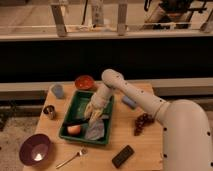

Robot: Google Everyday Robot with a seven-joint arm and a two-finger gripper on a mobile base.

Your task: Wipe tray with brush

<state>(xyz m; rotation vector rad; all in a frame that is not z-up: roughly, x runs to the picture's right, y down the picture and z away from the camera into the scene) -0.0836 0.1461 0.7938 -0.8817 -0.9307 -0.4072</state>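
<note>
A green tray (109, 102) sits in the middle of the wooden table. My gripper (94, 113) reaches down into it from the right on a white arm (150, 102). It seems to hold a dark-handled brush (75, 122) lying across the tray floor. A peach-coloured fruit (74, 129) and a grey cloth (96, 131) lie in the tray's near half.
Around the tray stand a red bowl (84, 82), a blue cup (58, 90), a metal cup (49, 111), a purple bowl (35, 148), a fork (71, 158), a black block (123, 156), grapes (143, 122) and a blue object (129, 102). A rail runs behind the table.
</note>
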